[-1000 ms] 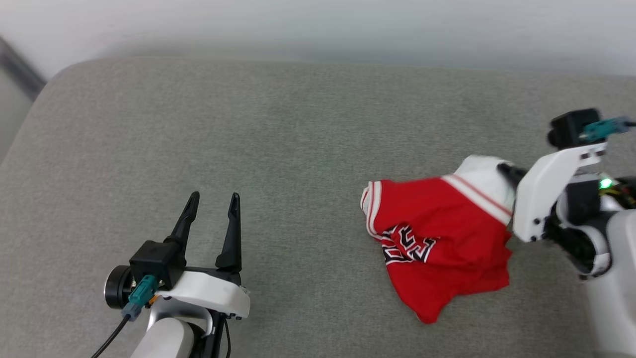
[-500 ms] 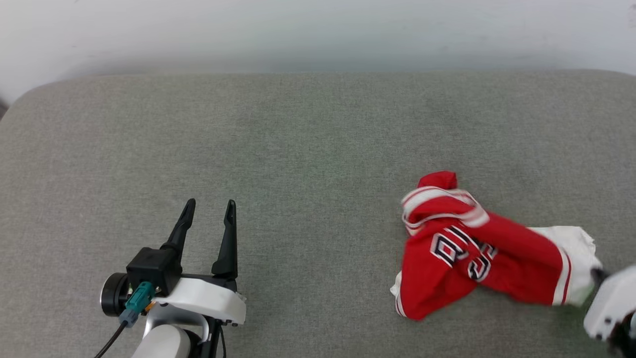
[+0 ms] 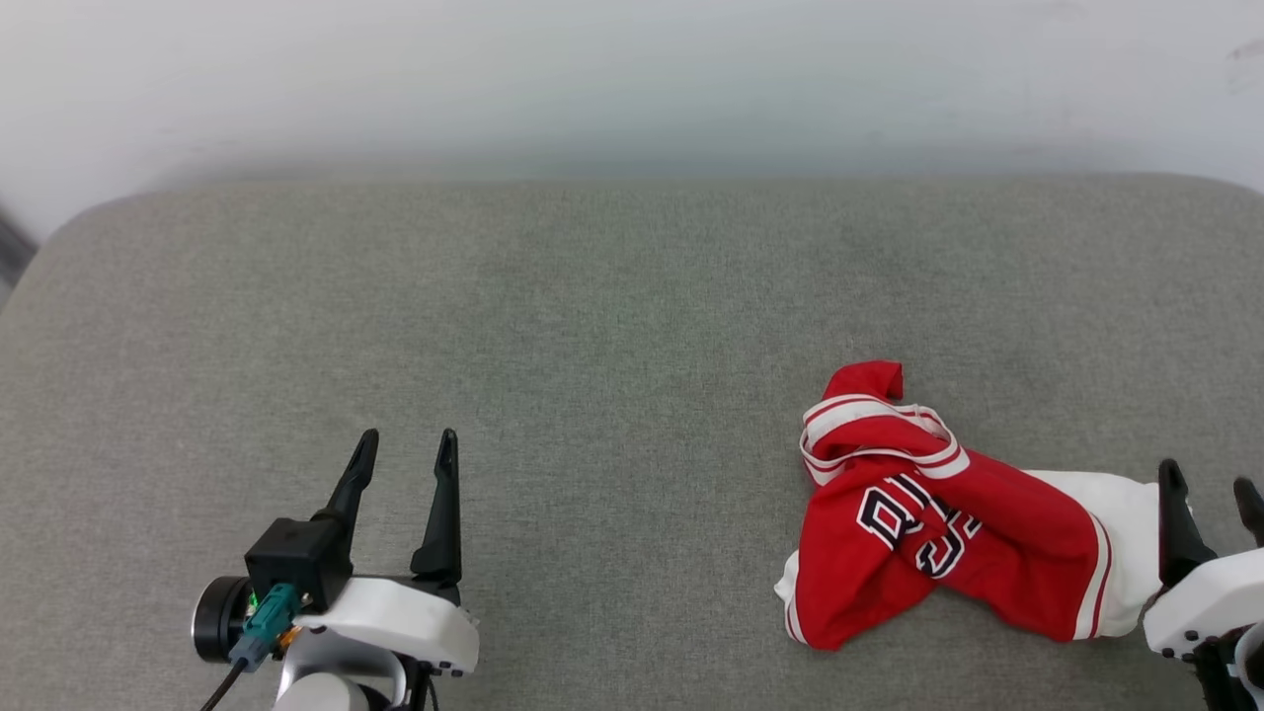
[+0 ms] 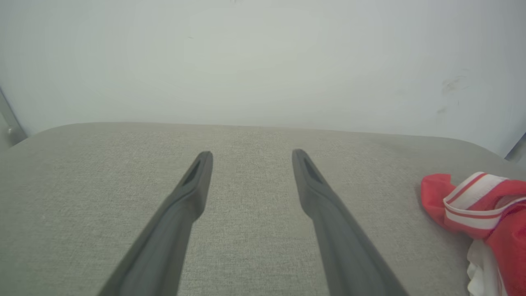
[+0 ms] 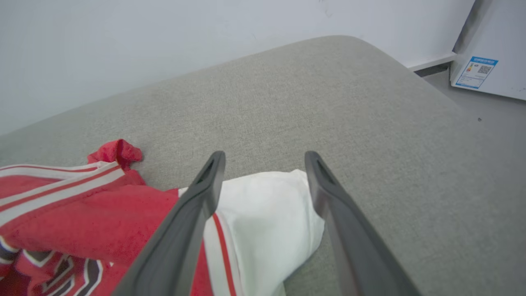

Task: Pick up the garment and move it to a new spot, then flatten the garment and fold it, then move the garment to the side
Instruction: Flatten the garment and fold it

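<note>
Two grippers sit nearest me, both with their long dark fingers standing apart and clamped on nothing. The right gripper (image 3: 1210, 476) is just beside the garment (image 3: 987, 543), a red jersey-style shirt with white short sleeves, red-and-white striped trim and black, white-outlined lettering. In the right wrist view the white sleeve (image 5: 267, 205) lies on the cushion under the gap between its fingers. Whether a finger brushes the sleeve I cannot tell. The left gripper (image 3: 408, 439) is well apart from the garment, off to its left, over bare fabric. The garment lies crumpled in a heap on the wide grey woven-fabric cushion (image 3: 592, 346), lettering up, sleeve towards the right gripper, striped collar band (image 3: 859, 407) on its far side. Beyond the garment the cushion runs to a rounded edge, with a plain white wall (image 3: 632, 79) behind it. Farther right of the garment, past the cushion's corner, a white box with a blue label (image 5: 476, 72) stands on the grey floor (image 5: 493, 123).
</note>
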`<state>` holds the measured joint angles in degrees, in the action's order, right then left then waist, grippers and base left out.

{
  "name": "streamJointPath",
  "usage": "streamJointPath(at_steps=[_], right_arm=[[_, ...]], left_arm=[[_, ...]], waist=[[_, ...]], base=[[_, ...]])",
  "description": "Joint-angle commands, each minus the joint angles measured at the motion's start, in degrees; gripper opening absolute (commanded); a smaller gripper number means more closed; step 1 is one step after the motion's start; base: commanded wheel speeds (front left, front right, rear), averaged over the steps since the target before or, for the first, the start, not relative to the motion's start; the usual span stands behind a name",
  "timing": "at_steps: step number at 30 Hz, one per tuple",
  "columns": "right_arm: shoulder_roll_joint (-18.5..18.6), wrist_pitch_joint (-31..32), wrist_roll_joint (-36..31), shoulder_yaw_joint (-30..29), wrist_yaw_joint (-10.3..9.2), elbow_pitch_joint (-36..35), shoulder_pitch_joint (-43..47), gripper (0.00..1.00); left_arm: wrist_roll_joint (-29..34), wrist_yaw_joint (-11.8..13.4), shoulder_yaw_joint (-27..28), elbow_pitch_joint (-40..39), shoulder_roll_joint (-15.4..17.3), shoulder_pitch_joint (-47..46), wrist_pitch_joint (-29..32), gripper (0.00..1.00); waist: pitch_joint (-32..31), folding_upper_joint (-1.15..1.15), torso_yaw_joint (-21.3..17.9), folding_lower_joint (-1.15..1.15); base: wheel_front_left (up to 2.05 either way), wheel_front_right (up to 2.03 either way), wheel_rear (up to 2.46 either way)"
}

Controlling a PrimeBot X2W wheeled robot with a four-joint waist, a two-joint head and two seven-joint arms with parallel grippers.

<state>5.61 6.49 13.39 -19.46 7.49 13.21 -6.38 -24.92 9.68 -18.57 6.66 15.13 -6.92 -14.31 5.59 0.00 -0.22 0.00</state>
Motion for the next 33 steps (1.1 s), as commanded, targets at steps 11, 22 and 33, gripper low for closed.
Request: streamJointPath(at_steps=[11, 22, 33], right_arm=[[-1.6, -6.2, -4.4, 11.7, 0.0, -12.9, 7.4, 1.0], [-2.7, -5.4, -3.7, 17.9, 0.0, -22.8, 12.8, 1.0], [-2.8, -4.6, -3.1, 18.4, 0.0, -25.3, 11.2, 1.0]], left_arm=[[-0.5, 1.8, 0.2, -0.7, 1.3, 4.5, 1.0, 1.0], [-0.6, 2.7, -0.3, -2.2, 1.8, 5.3, 2.4, 1.0], [-0.1, -1.9, -6.7, -2.9, -0.4, -6.2, 11.0, 1.0]], waist=[[-5.3, 0.0, 0.3, 0.0], [-6.4, 0.0, -0.5, 0.0], [-3.5, 0.0, -2.9, 0.0]], base=[[0.0, 0.0, 0.0], [0.0, 0.0, 0.0], [0.0, 0.0, 0.0]])
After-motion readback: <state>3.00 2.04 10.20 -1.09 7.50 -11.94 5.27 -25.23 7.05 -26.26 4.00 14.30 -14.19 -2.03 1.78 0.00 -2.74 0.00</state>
